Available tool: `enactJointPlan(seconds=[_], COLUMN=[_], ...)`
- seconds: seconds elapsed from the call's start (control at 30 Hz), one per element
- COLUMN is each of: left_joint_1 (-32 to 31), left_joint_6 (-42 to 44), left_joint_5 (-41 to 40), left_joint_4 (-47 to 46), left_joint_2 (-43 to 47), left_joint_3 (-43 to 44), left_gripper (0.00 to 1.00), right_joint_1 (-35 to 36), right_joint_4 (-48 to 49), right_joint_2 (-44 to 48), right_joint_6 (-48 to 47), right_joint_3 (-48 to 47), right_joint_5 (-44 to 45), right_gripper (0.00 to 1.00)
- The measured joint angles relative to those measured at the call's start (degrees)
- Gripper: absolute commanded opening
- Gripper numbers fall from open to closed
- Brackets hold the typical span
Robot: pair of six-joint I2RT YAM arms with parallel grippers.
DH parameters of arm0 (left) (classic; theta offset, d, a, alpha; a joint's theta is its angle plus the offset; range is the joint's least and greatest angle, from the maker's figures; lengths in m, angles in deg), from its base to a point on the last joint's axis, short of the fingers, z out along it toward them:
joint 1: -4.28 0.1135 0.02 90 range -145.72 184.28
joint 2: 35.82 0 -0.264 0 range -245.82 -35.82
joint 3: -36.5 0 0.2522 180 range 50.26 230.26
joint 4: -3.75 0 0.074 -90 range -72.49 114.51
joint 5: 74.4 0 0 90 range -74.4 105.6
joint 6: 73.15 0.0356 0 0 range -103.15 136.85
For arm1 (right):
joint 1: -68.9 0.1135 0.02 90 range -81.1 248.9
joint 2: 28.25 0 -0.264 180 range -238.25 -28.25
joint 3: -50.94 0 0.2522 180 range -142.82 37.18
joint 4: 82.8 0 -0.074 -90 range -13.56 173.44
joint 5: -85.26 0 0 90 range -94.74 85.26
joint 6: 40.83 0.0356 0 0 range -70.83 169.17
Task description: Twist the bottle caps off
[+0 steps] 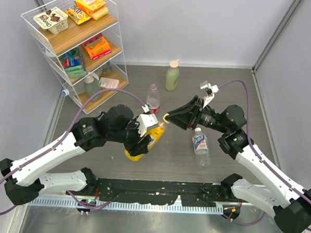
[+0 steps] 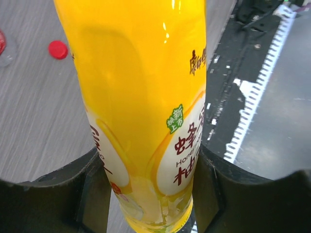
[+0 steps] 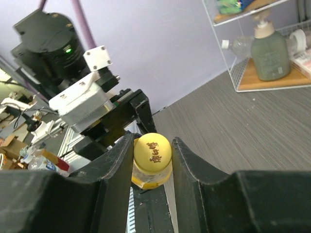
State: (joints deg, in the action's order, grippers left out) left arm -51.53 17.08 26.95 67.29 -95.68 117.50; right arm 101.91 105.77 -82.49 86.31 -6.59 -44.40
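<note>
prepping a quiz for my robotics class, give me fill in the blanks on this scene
The left end effector grips the ___ bottle.
The right end effector clamps the yellow cap, which sits ___ the bottle.
The red cap lies loose on the ___.
Missing: yellow; on; table.

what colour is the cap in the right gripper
The cap is yellow with dark red characters; right wrist view shows it best.

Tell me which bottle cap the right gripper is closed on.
The yellow cap, on the yellow bottle in the left gripper. The red cap lies loose on the table.
</note>
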Motion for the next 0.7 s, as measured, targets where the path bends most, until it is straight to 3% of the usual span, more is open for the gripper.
enactJointPlan(seconds=[0.7], left_joint_1=[0.2], left_joint_6=[-0.9], left_joint_5=[30.6], left_joint_4=[1.6], left_joint_2=[1.1], left_joint_3=[4.0], left_gripper=[0.0], right_joint_1=[0.4], right_joint_4=[14.8], right_joint_2=[7.5], right_joint_6=[0.8], right_joint_3=[1.5], right_joint_5=[-15.8], right_gripper=[0.02])
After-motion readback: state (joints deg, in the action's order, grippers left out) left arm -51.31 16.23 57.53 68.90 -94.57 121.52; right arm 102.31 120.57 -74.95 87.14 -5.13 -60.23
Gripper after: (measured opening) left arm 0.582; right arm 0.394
